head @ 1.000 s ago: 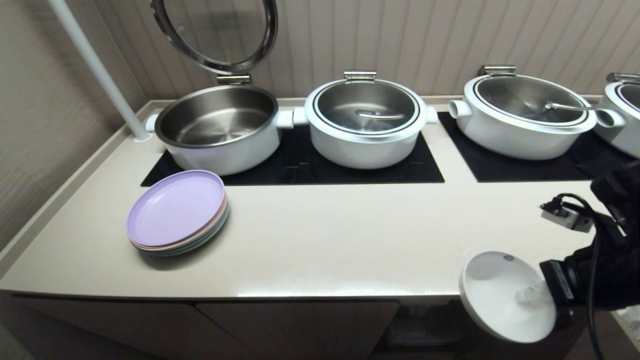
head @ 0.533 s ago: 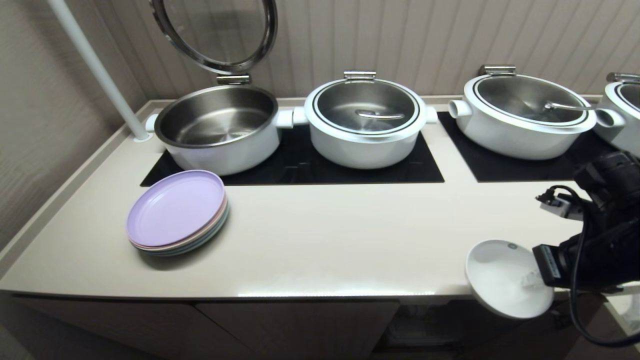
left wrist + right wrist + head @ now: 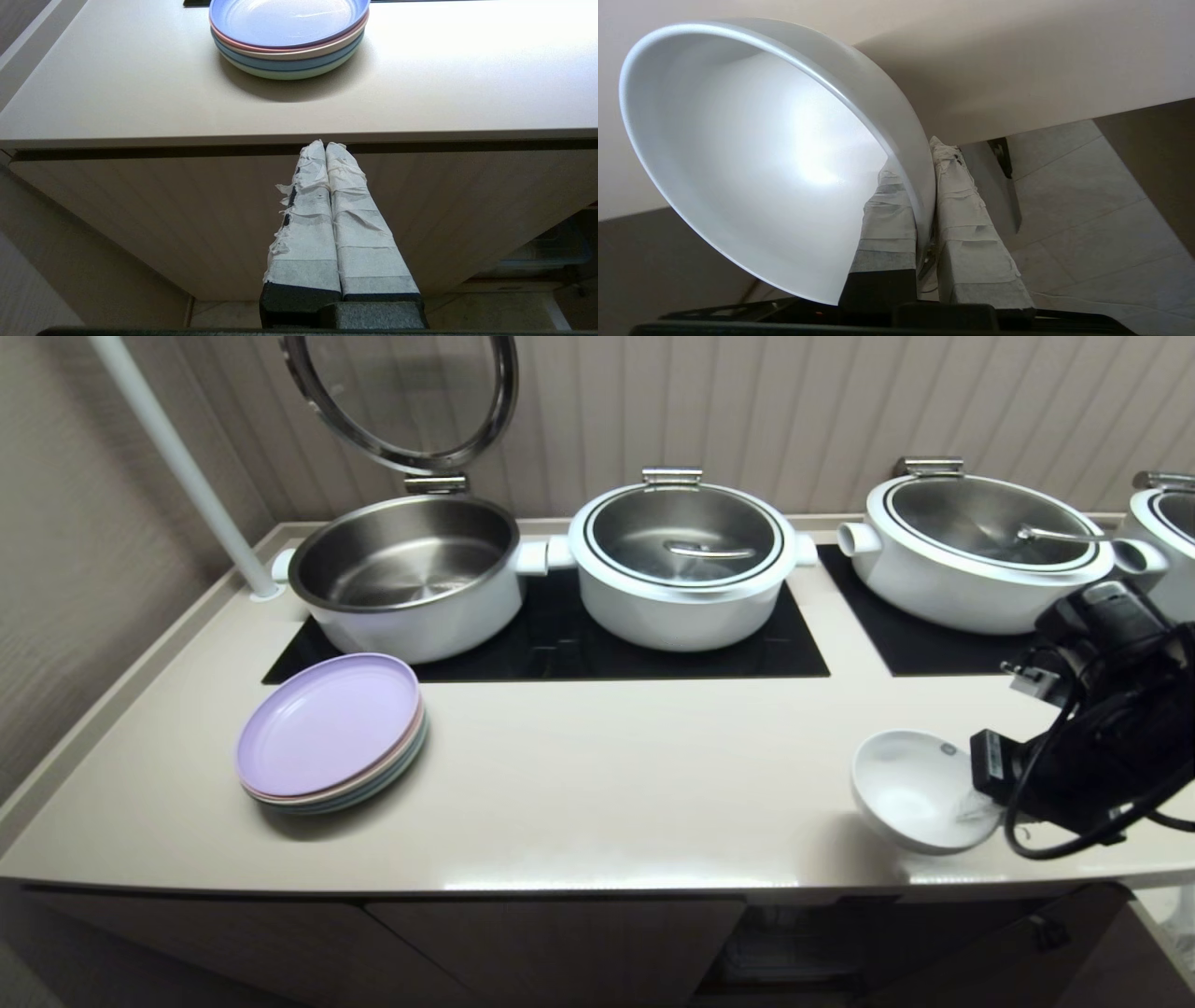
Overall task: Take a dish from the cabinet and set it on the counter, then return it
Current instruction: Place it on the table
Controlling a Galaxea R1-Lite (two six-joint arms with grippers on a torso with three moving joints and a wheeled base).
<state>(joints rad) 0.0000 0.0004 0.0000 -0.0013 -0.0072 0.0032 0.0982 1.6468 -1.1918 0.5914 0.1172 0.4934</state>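
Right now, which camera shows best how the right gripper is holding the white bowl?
The right wrist view: the right gripper pinches the bowl at its rim, one finger inside, one outside. The head view shows the bowl tilted over the counter near its front edge, the grip itself hidden. The left wrist view does not show it.

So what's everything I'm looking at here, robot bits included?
Small round white ceramic bowl: one, white, tilted over the counter's front right edge.
Flat pastel plates: one stack, purple on top, counter's left.
Round white steel-lined pots: four; leftmost one has its lid raised.
Long beige countertop: one, with black glass panels.
Beige ribbed cabinet: one, below the countertop.
White pole: one, back left.
Right tool: taped white, clamped on the bowl's rim.
Left tool: taped white, shut, before the cabinet.
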